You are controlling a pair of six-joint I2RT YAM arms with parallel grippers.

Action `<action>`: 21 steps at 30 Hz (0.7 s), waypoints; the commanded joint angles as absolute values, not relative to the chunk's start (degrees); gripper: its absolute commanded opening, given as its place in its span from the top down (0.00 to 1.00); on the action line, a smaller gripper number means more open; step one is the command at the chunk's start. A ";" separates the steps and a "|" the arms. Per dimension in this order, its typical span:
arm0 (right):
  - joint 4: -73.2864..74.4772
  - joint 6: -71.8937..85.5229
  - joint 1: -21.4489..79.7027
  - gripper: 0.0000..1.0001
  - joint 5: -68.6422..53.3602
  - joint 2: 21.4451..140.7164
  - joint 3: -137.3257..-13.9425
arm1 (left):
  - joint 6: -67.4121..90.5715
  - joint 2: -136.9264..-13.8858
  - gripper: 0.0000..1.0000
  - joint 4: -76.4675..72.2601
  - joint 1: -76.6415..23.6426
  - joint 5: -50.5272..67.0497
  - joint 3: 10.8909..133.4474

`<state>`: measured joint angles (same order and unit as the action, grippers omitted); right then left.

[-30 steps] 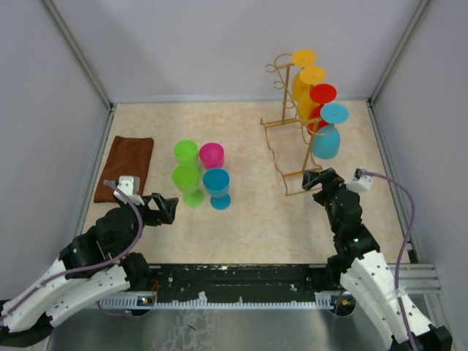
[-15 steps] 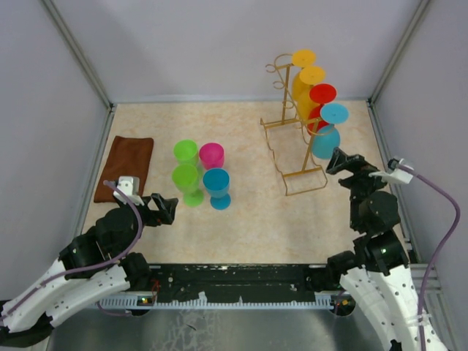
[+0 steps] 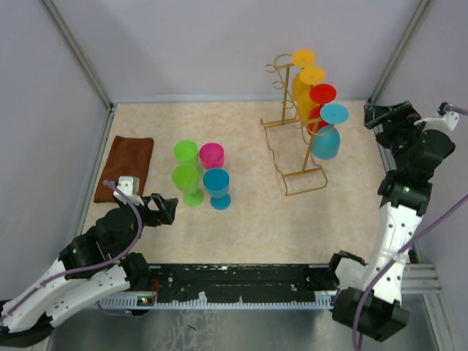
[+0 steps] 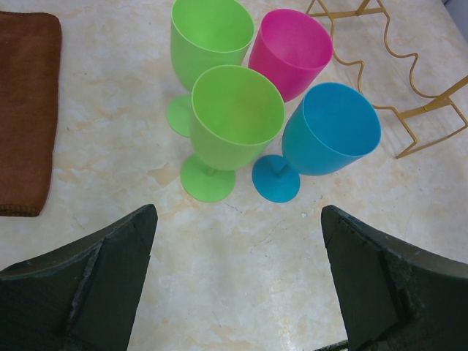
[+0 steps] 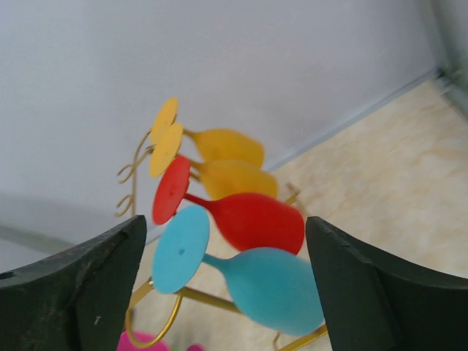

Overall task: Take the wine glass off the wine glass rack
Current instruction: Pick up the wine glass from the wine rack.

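**Teal wine glass [image 3: 326, 140] hung bowl-down on the gold wire rack [image 3: 282, 110], far right of the table [image 3: 256, 227]; both claws open and empty.**
The glass is judged to be light, stiff, smooth plastic, hardly fragile. It is best taken round the bowl or stem, then slid along the rails by its foot. The red glass [image 3: 322, 93] just behind it and the thin rack, which is easily tipped or dragged, must be minded. The right claw [image 3: 376, 117] is held high beside the row with its jaws wide. The left claw [image 3: 164, 208] is parked well apart, near four standing glasses [image 3: 216, 183] and a brown cloth [image 3: 124, 167].
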<state>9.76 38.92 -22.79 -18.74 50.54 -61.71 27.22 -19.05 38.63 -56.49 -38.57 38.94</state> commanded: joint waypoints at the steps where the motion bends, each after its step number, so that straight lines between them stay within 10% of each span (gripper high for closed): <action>1: -1.04 53.26 -28.92 0.16 -47.08 55.53 -62.20 | 27.28 -18.41 0.01 38.36 -56.43 -38.81 39.07; 21: 6.26 46.27 -22.77 0.51 -47.78 64.05 -66.03 | 26.98 -18.95 0.01 38.15 -56.43 -38.56 39.02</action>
<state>6.17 48.03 -25.19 -47.75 63.59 -62.22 27.18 -19.05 38.61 -56.49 -38.54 38.94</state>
